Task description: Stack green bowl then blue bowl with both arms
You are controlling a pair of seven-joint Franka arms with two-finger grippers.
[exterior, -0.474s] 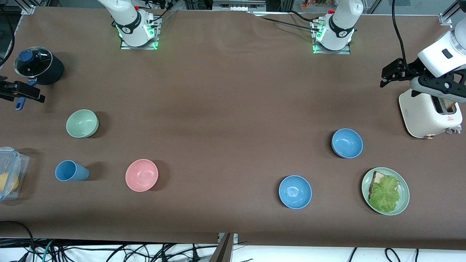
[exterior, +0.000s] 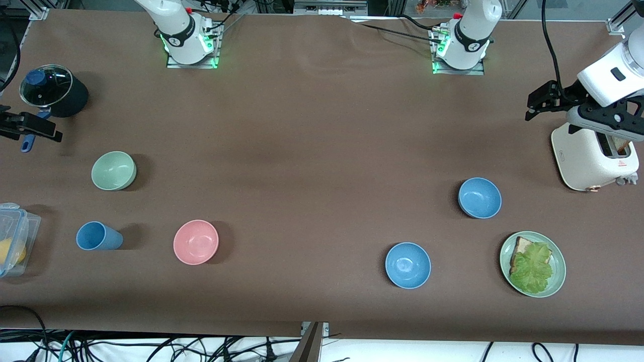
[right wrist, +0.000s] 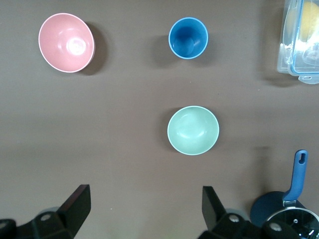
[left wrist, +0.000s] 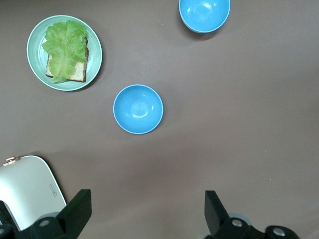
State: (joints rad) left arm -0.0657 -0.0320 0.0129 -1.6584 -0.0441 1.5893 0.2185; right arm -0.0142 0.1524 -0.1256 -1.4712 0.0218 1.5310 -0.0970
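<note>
Brown table; green bowl under right wrist.

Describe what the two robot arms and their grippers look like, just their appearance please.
Both arms are glossy white with rounded joints, each ringed by a black band near its base, which glows green on a metal plate. Black cables trail from them. The left gripper and the right gripper are matte black, angular, two-fingered. The left wrist carries a small dark oval marking.

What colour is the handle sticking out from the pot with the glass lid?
Blue. The pot handle shows best in the right wrist view, beside the dark pot.
</note>
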